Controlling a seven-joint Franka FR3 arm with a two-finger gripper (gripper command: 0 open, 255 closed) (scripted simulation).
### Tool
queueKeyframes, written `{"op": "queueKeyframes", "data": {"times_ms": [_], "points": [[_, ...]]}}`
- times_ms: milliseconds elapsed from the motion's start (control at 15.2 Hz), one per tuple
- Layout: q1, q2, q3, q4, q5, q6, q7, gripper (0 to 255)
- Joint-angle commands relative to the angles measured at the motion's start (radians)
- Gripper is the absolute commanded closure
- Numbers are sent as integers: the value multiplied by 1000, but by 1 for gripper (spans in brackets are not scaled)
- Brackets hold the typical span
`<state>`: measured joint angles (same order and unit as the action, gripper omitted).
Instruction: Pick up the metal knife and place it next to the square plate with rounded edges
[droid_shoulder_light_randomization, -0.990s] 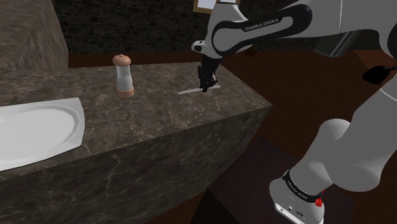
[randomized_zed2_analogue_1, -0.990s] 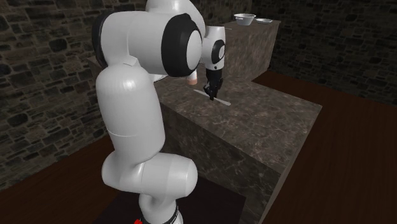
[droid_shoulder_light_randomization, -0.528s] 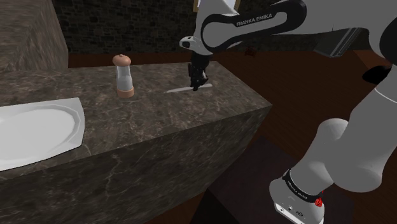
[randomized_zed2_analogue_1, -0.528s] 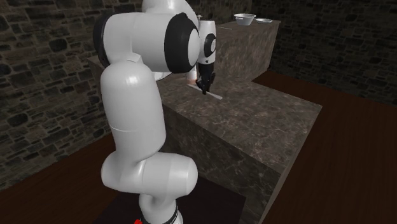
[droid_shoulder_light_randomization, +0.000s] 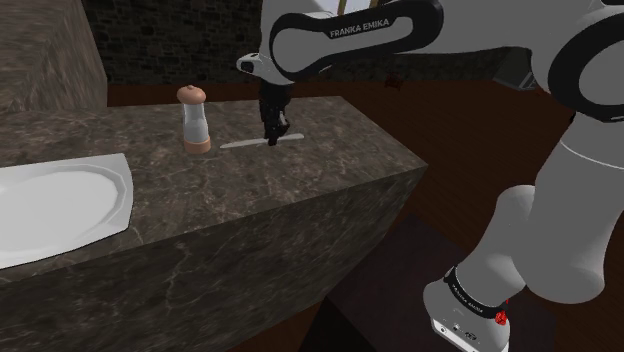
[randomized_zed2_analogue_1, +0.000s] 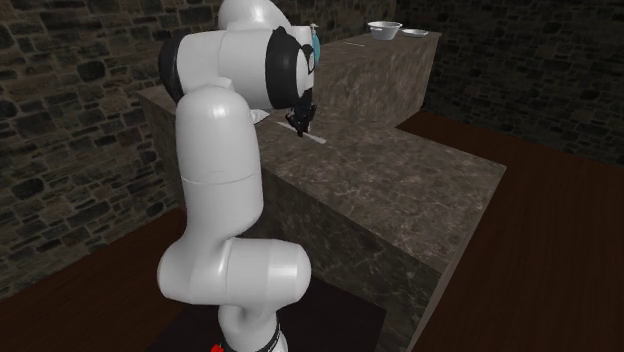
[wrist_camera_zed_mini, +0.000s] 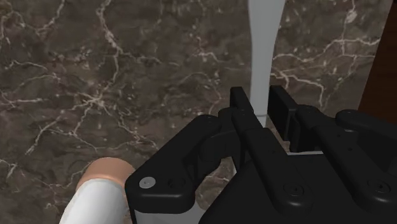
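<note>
Marble-look dark countertop (droid_shoulder_light_randomization: 300, 200), so going left to right across the shoulder view. A white square plate (droid_shoulder_light_randomization: 60, 205) with rounded corners sits at the counter's left end, close to the front edge. Next is a shaker (droid_shoulder_light_randomization: 194, 120) with a tan cap, standing upright further back, nearer the back edge. Just beside it on the right is the pale metal knife (droid_shoulder_light_randomization: 242, 144). It lies roughly flat with one tip aimed at the shaker's base, well apart from the plate.

The black gripper (droid_shoulder_light_randomization: 271, 141) comes straight down on the knife. In the wrist view its fingers (wrist_camera_zed_mini: 240, 105) are pinched on the knife's narrow part, with the rest running out ahead of them. I honestly can't tell if the knife is clear of the stone or skimming it, but it looks very low either way.

What I'd worry about:
- **Shaker in the way:** it stands right between the knife and the plate. A straight, low run toward the plate would poke it with the leading tip and tip it over.
- **Thin grip:** the pinch is narrow and off-centre, so any snag on the stone could swivel the knife or pull it loose.
- **Overshoot:** going too far would put the knife on the plate's rim instead of beside it.
</note>
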<state>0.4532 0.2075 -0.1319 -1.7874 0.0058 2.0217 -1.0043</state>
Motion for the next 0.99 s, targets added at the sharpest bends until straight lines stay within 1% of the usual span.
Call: {"op": "queueKeyframes", "data": {"times_ms": [0, 264, 462, 660, 726, 792, 924], "points": [[18, 51, 14, 69, 3, -18, 33, 255], [53, 165, 37, 236, 5, -72, 93, 255], [78, 264, 50, 387, 6, -125, 134, 255], [102, 381, 62, 574, 7, -196, 173, 255], [109, 427, 65, 649, 7, -226, 186, 255], [118, 492, 69, 757, 8, -269, 201, 255], [119, 490, 69, 727, 8, -241, 201, 255]]}}
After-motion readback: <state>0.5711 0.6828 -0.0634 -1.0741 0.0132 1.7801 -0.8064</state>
